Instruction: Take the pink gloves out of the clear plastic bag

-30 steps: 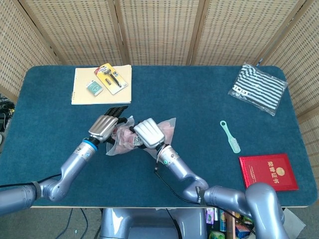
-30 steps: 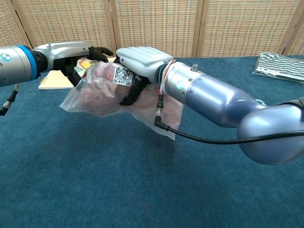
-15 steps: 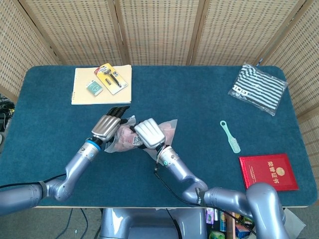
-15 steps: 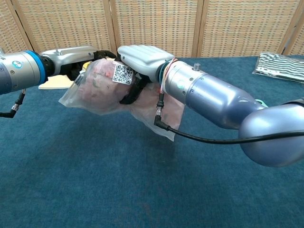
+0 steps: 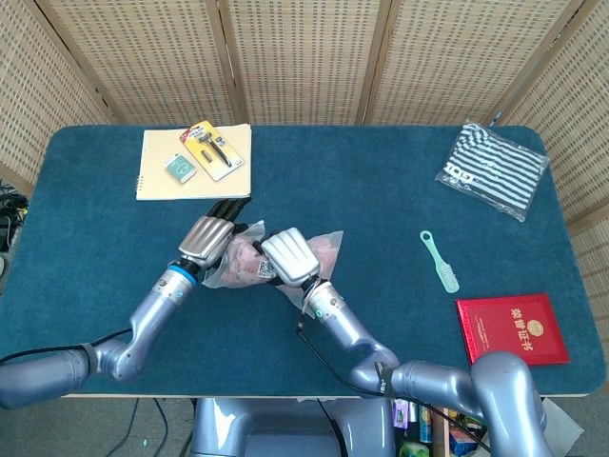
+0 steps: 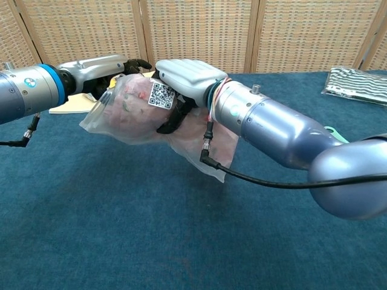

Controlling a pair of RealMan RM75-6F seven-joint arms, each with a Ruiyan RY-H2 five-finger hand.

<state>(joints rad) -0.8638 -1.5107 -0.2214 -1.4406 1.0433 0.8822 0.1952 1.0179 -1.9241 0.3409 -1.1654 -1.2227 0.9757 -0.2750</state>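
The clear plastic bag (image 6: 130, 115) with the pink gloves (image 5: 245, 261) inside is held up off the blue table (image 5: 86, 248). My right hand (image 5: 289, 257) grips the bag from above, dark fingers (image 6: 171, 118) curled under its middle beside a QR label (image 6: 158, 95). The bag's filled right end hangs below the right wrist. My left hand (image 5: 210, 238) lies against the bag's far left side with its fingers (image 5: 228, 207) stretched out straight. In the chest view the left hand (image 6: 106, 64) sits behind the bag's top; its thumb is hidden.
A tan notebook (image 5: 193, 160) with small packaged items lies at the back left. At the back right is a striped packet (image 5: 492, 169). A green comb (image 5: 440, 261) and a red booklet (image 5: 512, 328) lie on the right. Wicker screens stand behind the table.
Both hands and the bag have shifted slightly right and toward me in the head view. The left hand has closed in on the bag's far side. The right hand's grip is unchanged.
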